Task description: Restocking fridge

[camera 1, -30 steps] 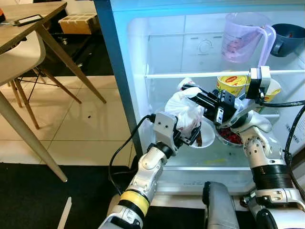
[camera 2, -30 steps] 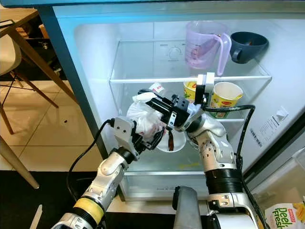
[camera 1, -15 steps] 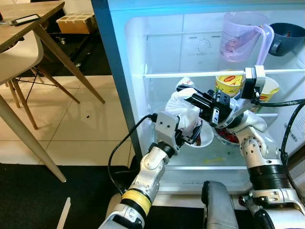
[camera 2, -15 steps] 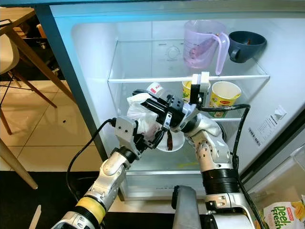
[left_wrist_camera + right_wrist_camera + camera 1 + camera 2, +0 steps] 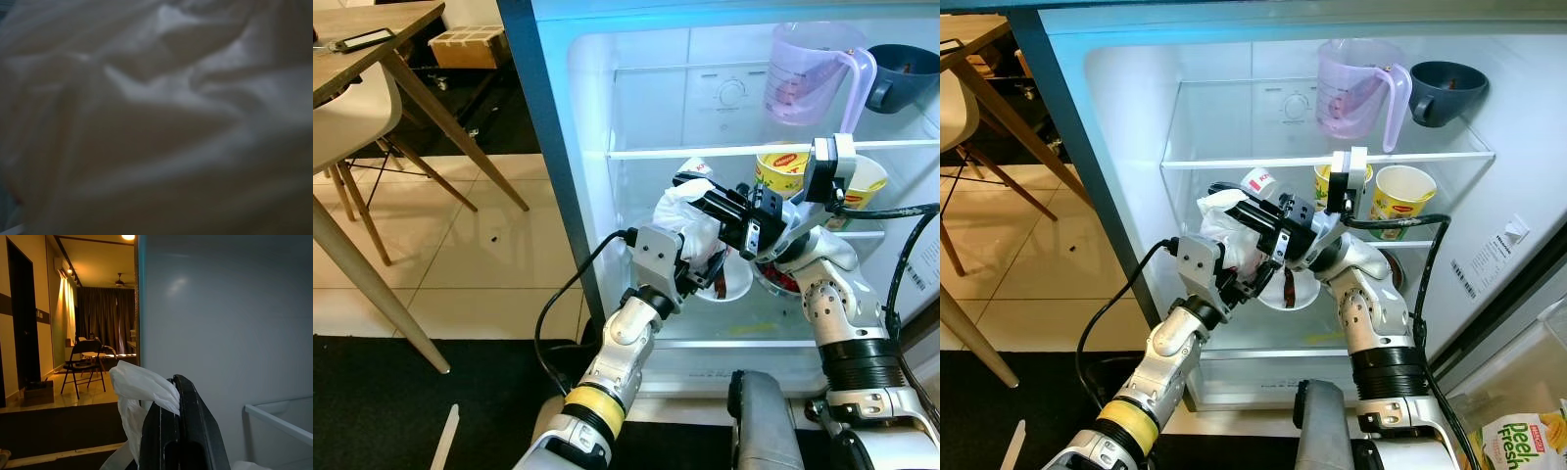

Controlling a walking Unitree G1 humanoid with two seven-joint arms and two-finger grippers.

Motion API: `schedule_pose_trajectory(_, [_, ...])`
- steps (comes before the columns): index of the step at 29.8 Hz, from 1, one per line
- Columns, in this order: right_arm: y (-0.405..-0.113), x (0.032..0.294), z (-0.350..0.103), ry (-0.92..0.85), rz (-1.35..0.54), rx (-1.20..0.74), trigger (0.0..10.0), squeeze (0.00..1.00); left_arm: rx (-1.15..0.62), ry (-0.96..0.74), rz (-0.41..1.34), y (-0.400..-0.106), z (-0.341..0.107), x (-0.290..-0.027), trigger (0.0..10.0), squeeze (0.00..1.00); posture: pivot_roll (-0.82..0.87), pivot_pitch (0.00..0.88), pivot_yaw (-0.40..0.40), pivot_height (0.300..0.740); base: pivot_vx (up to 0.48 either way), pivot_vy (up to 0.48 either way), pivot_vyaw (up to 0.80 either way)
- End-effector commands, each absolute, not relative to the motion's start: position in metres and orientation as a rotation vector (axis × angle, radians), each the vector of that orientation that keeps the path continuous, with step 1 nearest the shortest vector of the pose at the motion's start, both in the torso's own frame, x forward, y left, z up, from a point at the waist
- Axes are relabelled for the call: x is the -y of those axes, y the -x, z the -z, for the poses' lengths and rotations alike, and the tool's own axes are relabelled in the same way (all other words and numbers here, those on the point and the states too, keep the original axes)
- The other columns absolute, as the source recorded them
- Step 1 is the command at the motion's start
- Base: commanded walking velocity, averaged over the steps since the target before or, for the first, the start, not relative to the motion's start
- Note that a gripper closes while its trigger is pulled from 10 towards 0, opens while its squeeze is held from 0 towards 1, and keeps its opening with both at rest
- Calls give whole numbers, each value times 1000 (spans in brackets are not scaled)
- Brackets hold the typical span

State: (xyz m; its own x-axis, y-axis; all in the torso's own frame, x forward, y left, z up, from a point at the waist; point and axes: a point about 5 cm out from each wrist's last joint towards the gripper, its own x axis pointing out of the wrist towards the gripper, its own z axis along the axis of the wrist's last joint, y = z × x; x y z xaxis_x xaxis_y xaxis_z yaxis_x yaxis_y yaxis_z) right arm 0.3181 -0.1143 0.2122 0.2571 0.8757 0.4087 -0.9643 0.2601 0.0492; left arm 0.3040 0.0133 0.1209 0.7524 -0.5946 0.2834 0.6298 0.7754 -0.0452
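i have both arms reaching into the open fridge (image 5: 597, 98), meeting at the centre of the head views around a white plastic bag (image 5: 690, 220). my left arm rises from the lower left, elbow bent, forearm angled up and right, and its left tool (image 5: 710, 274) sits pressed against the underside of the bag; i cannot tell how far its fingers are parted, since the left wrist camera shows just blurred white folds of the bag (image 5: 156, 127) right up against the lens. my right arm climbs from the lower right, bends at the elbow and turns back toward the left of the frame, wrist about level with the glass shelf (image 5: 705, 153). the right tool (image 5: 690, 188) has its black fingers (image 5: 183, 431) pressed together on a fold at the top of the bag. the bag hangs in the middle compartment, below that shelf, just above and in front of a white bowl (image 5: 736, 284). two yellow cups (image 5: 1400, 196) stand behind my right wrist; a pink jug (image 5: 808, 73) and a dark cup (image 5: 901, 78) sit on the shelf at upper right.
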Motion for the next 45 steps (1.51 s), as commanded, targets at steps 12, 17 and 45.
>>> schedule_pose_trajectory(12, [-314, 110, -214, -317, -1291, 341, 0, 0, 374, 132, 670, -311, -154, 2, 10000, 0, -81, 93, 52, 395, 0, 0, 0])
schedule_pose_trajectory(17, [-315, 110, -210, -348, -1254, 323, 10000, 1000, 403, 99, 619, -317, -162, -2, 10000, 0, -81, 93, 52, 395, 0, 0, 0])
schedule_pose_trajectory(45, [-300, 176, -161, -416, -915, 229, 10000, 0, 342, 59, 543, -331, -161, -7, 10000, 0, -95, 100, 96, 395, 0, 0, 0])
